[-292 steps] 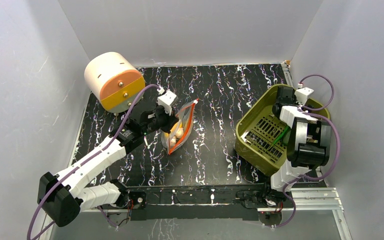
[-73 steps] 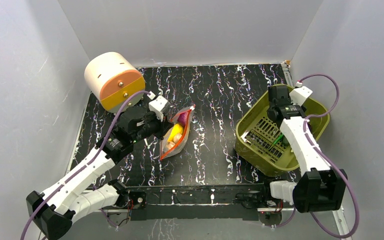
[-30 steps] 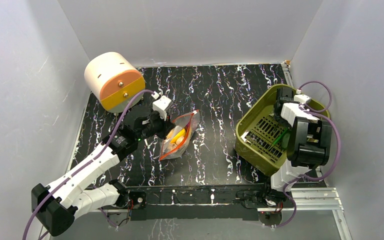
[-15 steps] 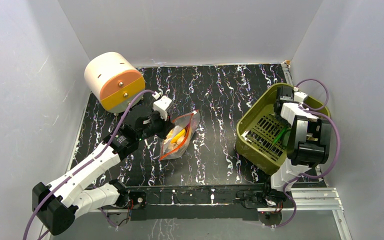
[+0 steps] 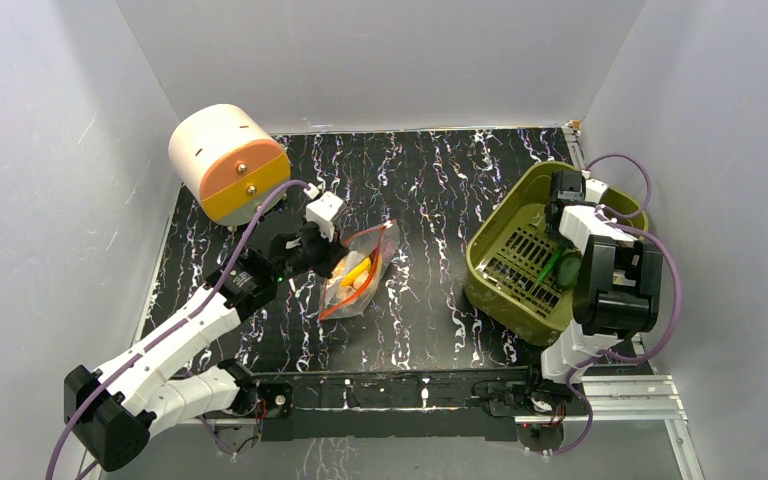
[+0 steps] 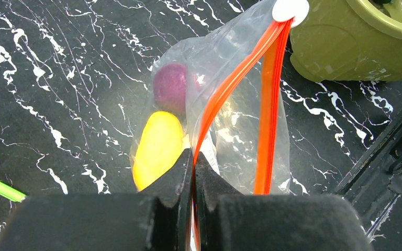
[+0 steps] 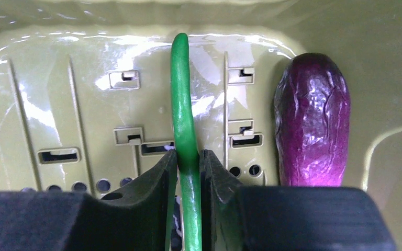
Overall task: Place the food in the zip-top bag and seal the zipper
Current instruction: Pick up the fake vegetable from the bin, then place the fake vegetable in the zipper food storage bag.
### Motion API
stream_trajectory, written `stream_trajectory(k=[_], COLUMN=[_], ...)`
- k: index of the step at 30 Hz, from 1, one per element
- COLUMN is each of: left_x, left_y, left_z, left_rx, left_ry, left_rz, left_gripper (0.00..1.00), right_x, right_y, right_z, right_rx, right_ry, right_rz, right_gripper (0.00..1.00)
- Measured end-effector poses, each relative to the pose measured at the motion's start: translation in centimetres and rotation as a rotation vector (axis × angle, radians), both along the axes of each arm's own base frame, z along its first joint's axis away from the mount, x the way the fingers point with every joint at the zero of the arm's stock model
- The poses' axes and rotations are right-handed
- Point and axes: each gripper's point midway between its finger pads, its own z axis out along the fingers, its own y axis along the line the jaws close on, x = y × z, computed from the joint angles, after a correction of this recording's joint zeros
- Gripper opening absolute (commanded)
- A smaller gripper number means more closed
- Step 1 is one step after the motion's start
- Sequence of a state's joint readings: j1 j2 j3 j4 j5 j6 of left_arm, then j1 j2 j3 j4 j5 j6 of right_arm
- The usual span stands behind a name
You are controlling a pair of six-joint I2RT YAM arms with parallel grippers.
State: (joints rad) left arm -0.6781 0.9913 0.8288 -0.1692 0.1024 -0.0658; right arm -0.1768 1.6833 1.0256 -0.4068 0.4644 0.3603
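Left wrist view shows the left gripper [image 6: 192, 157] pressed together on the orange-red zipper [image 6: 268, 104] of the zip-top bag [image 6: 225, 47], which sits left of the table's [image 5: 430, 190] centre and holds the yellow lemon [image 6: 157, 149] and the pink-purple round piece [image 6: 170, 93]. By the table's right edge, inside the olive basket [image 7: 57, 104], the right gripper [image 7: 188, 157] pinches the green piece [image 7: 182, 99]. The eggplant [image 7: 312, 120] lies just beside it.

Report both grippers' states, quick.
Left gripper: closed on the zip-top bag at its zipper.
Right gripper: closed on the green piece in the basket.
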Motion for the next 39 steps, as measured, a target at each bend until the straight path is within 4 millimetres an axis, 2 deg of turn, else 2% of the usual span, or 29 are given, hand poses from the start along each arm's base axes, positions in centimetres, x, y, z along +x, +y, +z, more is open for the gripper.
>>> stream_trajectory(k=[8, 15, 20, 29, 35, 36, 39], left_x=[0.0, 0.0, -0.1, -0.1, -0.3, -0.5, -1.4], left_y=[0.2, 0.3, 0.4, 0.4, 0.1, -0.1, -0.5], left_z=[-0.1, -0.2, -0.3, -0.3, -0.2, -0.2, -0.1], left_rx=[0.006, 0.01, 0.017, 0.016, -0.022, -0.037, -0.101], left_ry=[-0.003, -0.002, 0.001, 0.002, 0.035, 0.055, 0.128], left_rz=[0.006, 0.008, 0.009, 0.009, 0.025, 0.027, 0.04], left_gripper=[0.0, 0.0, 0.0, 0.0, 0.0, 0.0, 0.0], right_x=[1.0, 1.8, 2.0, 1.3, 1.9, 1.8, 1.0], right_y=[2.1, 2.8, 3.5, 5.6, 8.3, 8.7, 12.4], right_z=[1.8, 4.8, 7.7, 15.1, 20.5, 21.6, 27.2], right_rx=[0.015, 0.012, 0.016, -0.045, -0.072, -0.074, -0.019], right_ry=[-0.06, -0.14, -0.221, -0.399, -0.522, -0.541, -0.714], right_rz=[0.055, 0.075, 0.096, 0.141, 0.202, 0.219, 0.382], right_gripper=[0.09, 0.1, 0.1, 0.1, 0.09, 0.09, 0.09])
